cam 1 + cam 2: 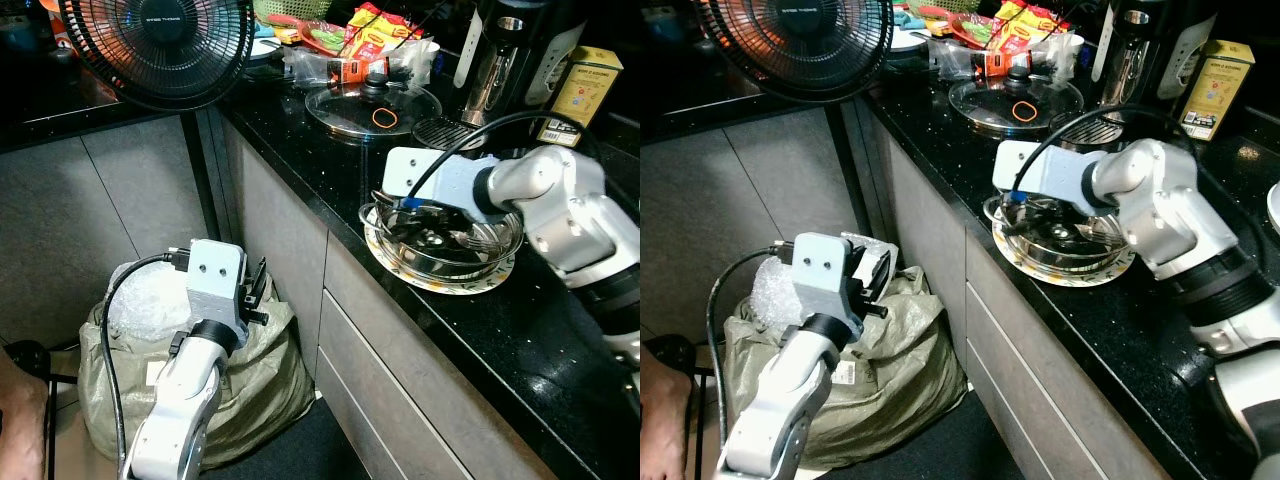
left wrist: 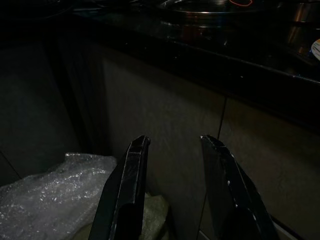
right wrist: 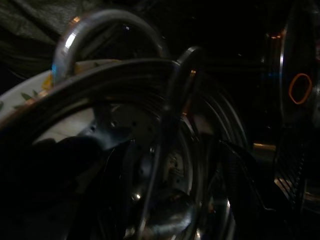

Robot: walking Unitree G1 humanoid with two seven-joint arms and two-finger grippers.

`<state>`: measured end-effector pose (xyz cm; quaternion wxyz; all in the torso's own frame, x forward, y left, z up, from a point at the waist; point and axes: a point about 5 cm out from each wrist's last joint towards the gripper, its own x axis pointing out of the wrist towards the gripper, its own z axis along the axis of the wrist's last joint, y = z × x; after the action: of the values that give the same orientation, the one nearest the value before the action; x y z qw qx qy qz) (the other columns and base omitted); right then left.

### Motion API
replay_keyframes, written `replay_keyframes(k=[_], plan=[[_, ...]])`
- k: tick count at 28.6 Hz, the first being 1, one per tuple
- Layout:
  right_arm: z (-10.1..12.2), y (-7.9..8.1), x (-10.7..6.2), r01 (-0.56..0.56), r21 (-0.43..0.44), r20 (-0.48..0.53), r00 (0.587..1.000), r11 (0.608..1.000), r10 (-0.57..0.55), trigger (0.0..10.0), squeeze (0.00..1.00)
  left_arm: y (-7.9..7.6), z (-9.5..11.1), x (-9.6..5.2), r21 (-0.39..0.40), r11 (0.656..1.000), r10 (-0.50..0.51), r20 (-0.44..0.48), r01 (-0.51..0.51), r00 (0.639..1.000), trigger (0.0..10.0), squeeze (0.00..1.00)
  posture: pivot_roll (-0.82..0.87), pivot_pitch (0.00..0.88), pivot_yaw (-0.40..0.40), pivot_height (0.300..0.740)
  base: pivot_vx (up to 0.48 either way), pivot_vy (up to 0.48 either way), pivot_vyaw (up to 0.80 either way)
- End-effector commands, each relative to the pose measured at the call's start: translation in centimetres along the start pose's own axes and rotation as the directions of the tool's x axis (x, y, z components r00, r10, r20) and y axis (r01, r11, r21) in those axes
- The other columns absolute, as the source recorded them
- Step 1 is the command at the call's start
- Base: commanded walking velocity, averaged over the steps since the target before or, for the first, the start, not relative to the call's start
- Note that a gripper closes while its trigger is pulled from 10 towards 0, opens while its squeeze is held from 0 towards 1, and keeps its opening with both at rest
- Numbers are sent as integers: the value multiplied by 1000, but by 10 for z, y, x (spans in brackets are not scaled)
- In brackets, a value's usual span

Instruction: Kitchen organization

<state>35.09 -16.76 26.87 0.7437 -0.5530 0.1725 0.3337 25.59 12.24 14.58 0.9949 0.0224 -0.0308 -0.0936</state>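
A shiny steel bowl (image 1: 500, 240) sits on a floral-rimmed plate (image 1: 440, 283) at the front edge of the black counter (image 1: 520, 340). My right gripper (image 1: 432, 228) reaches down into this bowl, open. In the right wrist view its dark fingers (image 3: 240, 185) stand apart, with a thin metal piece (image 3: 156, 165) between them and a curved steel handle (image 3: 100, 25) above the rim. My left gripper (image 1: 255, 290) hangs low beside the cabinet front, over a sack. In the left wrist view the left gripper (image 2: 172, 140) is open and holds nothing.
A glass lid (image 1: 372, 105) with an orange rubber band lies further back, near snack packets (image 1: 375, 30), a steel jug (image 1: 495, 60) and a yellow box (image 1: 578, 90). A black fan (image 1: 160, 45) stands far left. Below are grey drawers (image 1: 380, 400) and a green sack (image 1: 250, 380) with bubble wrap (image 1: 150, 300).
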Motion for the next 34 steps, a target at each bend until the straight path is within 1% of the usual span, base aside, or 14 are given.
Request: replay_keyframes(k=[1,2,4,15,18,20,21,24,25,27,29,30,32,34], plan=[[-1,5,5,-12,-19,-18,1000,1000,12,9843,0,0,-4,0,-1,1000,0,-19,0,1000,10000,0,77,4,-31,740,0,0,0],[0,5,5,-12,-20,-17,1000,1000,12,6275,0,0,-4,0,-1,1000,0,-19,0,1000,10000,0,75,4,-31,740,0,0,0],[1,5,5,-8,-23,-15,1000,1000,8,0,0,0,-4,0,-1,1000,1,-19,-1,1000,10000,0,75,4,-31,740,0,0,0],[3,-2,5,50,-6,2,999,999,-50,0,0,-1,-4,0,-2,1000,-3,-20,3,1000,10000,0,73,0,-26,740,0,0,0],[8,-6,4,99,10,55,994,995,-99,0,0,-1,-4,1,0,1000,-5,-18,5,1000,10000,0,73,0,-26,740,0,0,0],[13,-10,4,147,55,105,983,988,-153,0,0,-1,-4,1,1,1000,-4,-15,5,1000,10000,0,79,0,-27,740,0,0,0],[13,-10,4,147,55,105,983,988,-153,0,0,-1,-4,1,1,1000,-4,-15,5,1000,10000,0,79,0,-27,740,0,0,0],[25,-24,-4,247,178,223,933,953,-283,0,0,2,0,2,5,1000,5,5,-6,1000,10000,0,79,0,-27,740,0,0,0],[27,-29,-7,287,216,254,906,933,-338,0,0,3,3,3,12,1000,4,17,-5,1000,10000,0,79,0,-25,740,0,0,0],[28,-36,-11,348,276,287,860,896,-423,0,0,5,8,6,14,1000,10,41,-10,999,10000,0,76,0,-22,740,0,0,0],[28,-41,-16,398,311,305,818,863,-487,0,0,6,13,9,8,1000,13,61,-14,998,10000,0,76,0,-22,740,0,0,0],[28,-41,-16,398,311,305,818,863,-487,0,0,6,13,9,8,1000,13,61,-14,998,10000,0,76,0,-22,740,0,0,0],[29,-48,-24,448,370,330,756,814,-565,0,0,5,21,12,20,1000,3,95,-5,995,10000,0,72,0,-19,740,0,0,0],[29,-55,-36,488,469,345,666,736,-661,0,0,3,37,15,60,998,-21,157,12,987,10000,0,69,0,-13,740,0,0,0]])
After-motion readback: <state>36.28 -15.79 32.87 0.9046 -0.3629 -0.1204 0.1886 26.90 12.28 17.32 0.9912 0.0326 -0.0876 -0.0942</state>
